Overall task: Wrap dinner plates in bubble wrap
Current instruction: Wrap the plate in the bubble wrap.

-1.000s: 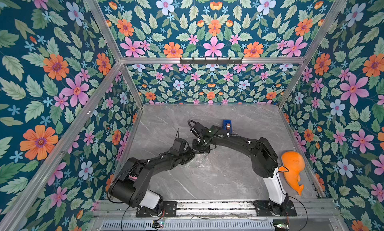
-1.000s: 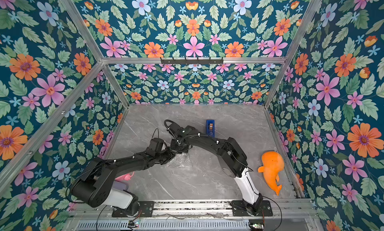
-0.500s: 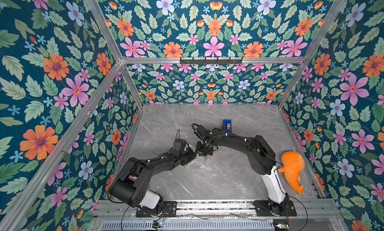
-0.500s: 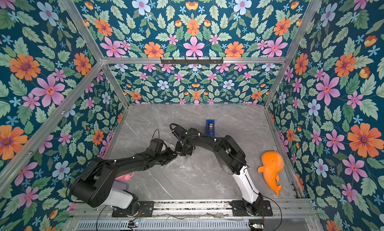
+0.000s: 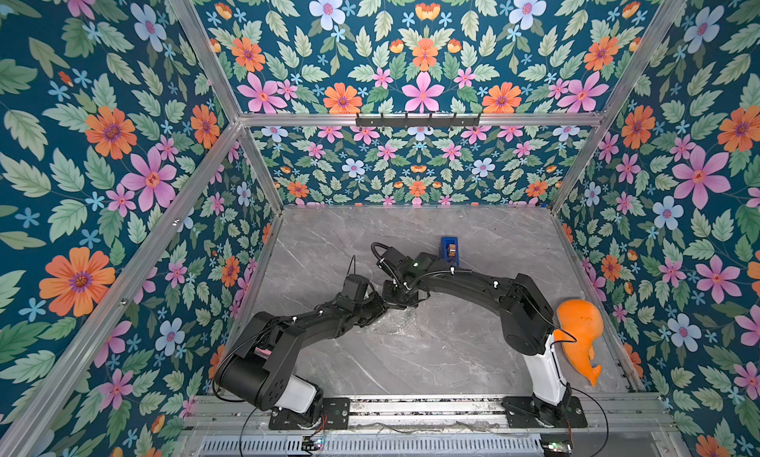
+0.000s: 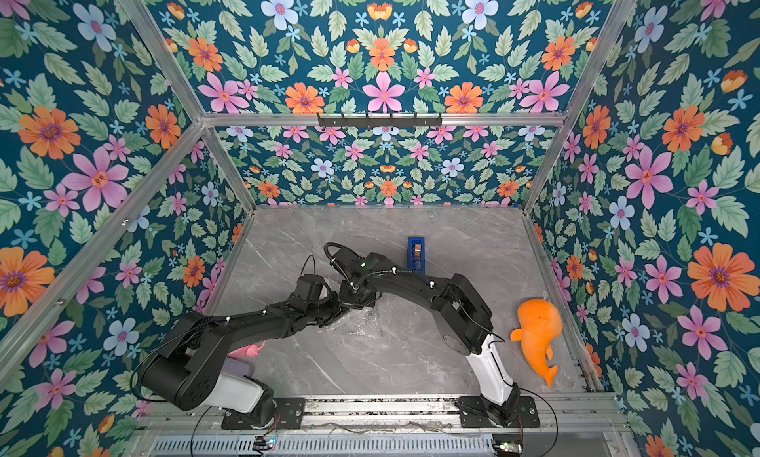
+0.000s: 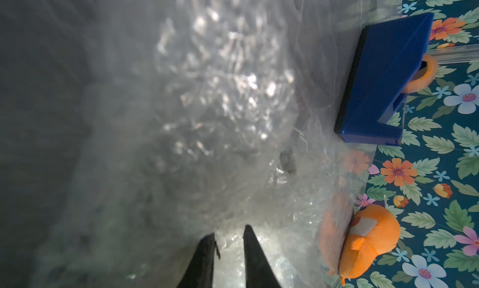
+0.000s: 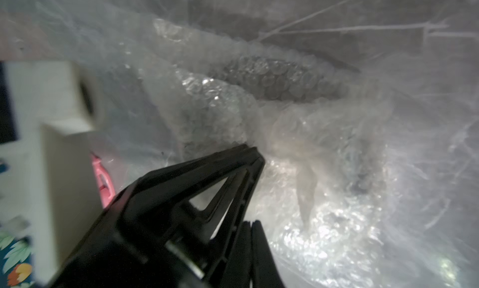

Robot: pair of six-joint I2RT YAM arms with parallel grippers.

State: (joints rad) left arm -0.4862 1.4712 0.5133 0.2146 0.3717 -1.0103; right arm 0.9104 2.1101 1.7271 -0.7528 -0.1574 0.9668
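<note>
While the right gripper [image 8: 255, 150] was shut at a fold of wrap [image 5: 397, 325] in the middle of the table [image 5: 432, 364], the left gripper [image 7: 230, 231] stood narrowly parted over it, grip uncertain. Plate: not discernible, presumably beneath. Risk: a loose left hold would let the springy fold reopen; a pull might drag the plate.

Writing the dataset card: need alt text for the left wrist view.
Crumpled clear bubble wrap fills most of the frame, glinting whitish; the left end effector reaches into it, black fingertips slightly parted. Past the wrap are a blue tape dispenser and an orange whale toy, with floral wall behind.
</note>
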